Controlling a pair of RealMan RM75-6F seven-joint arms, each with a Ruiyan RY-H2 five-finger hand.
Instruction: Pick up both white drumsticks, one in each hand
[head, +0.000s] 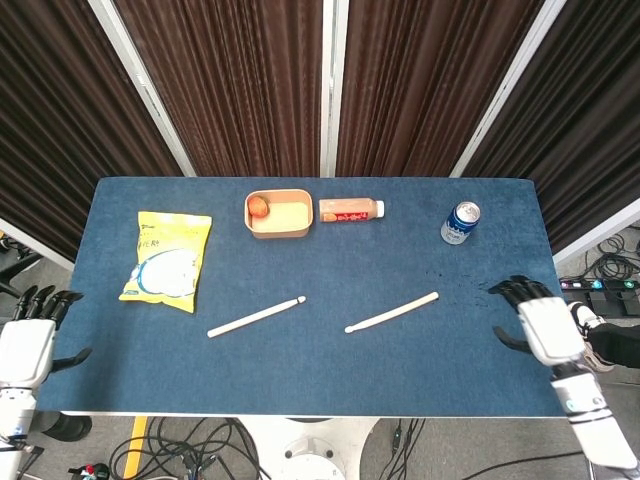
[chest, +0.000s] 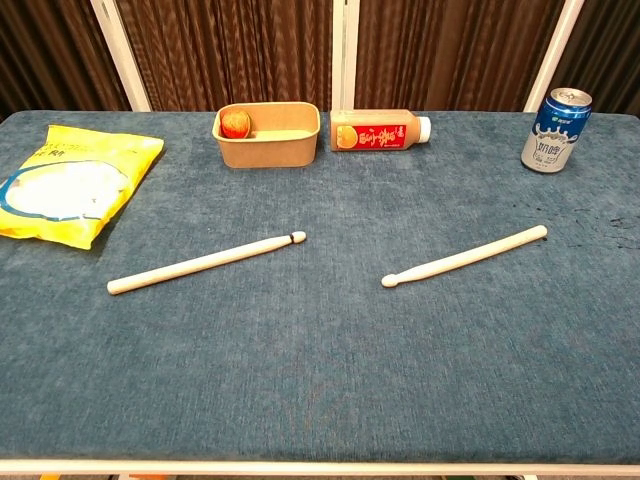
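Two white drumsticks lie on the blue table. The left drumstick slants across the middle left. The right drumstick slants across the middle right. My left hand hangs off the table's left edge, fingers apart and holding nothing. Over the table's right edge hovers my right hand, fingers spread and empty, well right of the right drumstick. Neither hand shows in the chest view.
A yellow snack bag lies at the left. At the back stand a paper box with a small red fruit, an orange juice bottle on its side, and a blue can.
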